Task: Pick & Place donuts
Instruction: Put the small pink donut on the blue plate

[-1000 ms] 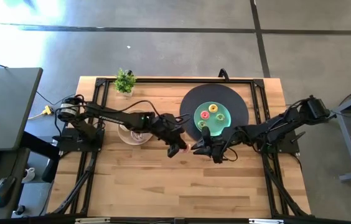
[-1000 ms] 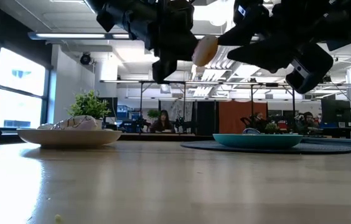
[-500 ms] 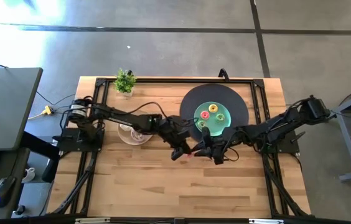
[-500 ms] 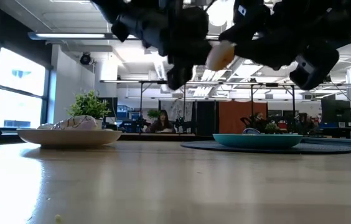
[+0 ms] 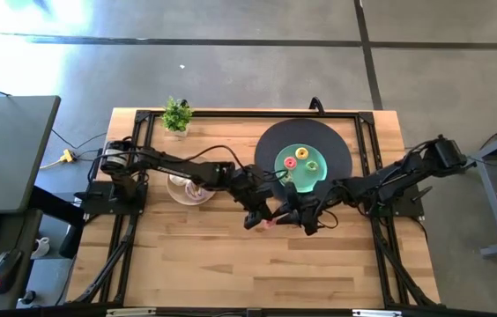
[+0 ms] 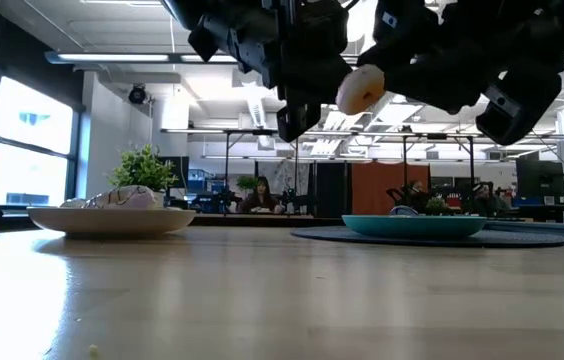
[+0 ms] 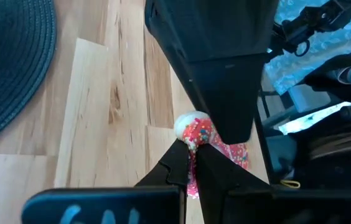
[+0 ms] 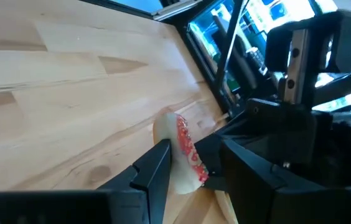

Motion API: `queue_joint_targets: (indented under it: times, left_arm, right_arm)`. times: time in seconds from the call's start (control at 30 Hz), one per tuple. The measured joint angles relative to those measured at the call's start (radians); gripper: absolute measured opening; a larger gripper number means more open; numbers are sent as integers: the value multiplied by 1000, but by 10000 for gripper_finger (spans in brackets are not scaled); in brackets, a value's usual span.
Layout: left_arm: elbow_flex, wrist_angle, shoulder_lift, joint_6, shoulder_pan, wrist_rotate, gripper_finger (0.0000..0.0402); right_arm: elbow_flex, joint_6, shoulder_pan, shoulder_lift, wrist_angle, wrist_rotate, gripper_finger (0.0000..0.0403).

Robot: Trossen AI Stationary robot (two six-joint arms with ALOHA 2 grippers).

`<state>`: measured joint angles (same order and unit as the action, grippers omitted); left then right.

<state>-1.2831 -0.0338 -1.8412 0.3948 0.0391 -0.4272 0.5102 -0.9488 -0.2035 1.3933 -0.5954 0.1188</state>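
Observation:
A donut with pink sprinkled icing and a cream underside (image 6: 361, 88) hangs in the air over the middle of the table. My left gripper (image 5: 264, 217) is shut on it. My right gripper (image 5: 291, 214) faces it from the table's right, open, with one finger (image 8: 157, 163) on the donut's (image 8: 180, 155) cream side and the other (image 8: 250, 171) on its iced side. Four small donuts, one red (image 5: 290, 162), one yellow (image 5: 312, 163) and two green (image 5: 288, 176), lie on the teal plate (image 5: 301, 150). My left gripper pinches the donut's ring (image 7: 199, 138) between its two fingertips (image 7: 177, 167), coming from the table's left. The donut is lifted clear of the table, iced face on edge. My right gripper stands around the same donut; whether its fingers touch it I cannot tell.
The teal plate sits on a dark round mat (image 5: 341, 145) at the far right. A beige plate (image 5: 181, 192) holding pale items lies under the left arm. A small potted plant (image 5: 176, 114) stands at the far edge. Bare wood (image 5: 248, 264) lies on the near side.
My left gripper has carried the donut toward the table's right and a little toward the near edge, bringing it in between the right gripper's fingers. The donut has stayed lifted clear throughout.

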Motion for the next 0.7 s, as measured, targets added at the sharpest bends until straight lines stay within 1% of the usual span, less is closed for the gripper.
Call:
queue_joint_targets:
  times: [0.23, 0.37, 0.5, 0.7]
  left_arm:
    - [0, -1, 0, -6, 0, 2, 9]
    - [0, -42, 2, -6, 0, 2, 9]
    - [-1, -51, 4, -25, 0, 2, 9]
    - [-1, -12, 4, -54, 0, -8, 9]
  right_arm:
    - [0, 32, 0, 0, 11, -1, 138]
    - [-1, 25, -6, -15, 5, -9, 138]
    - [-1, 26, -30, -47, -1, -60, 138]
    - [-1, 44, -70, -68, 0, -56, 138]
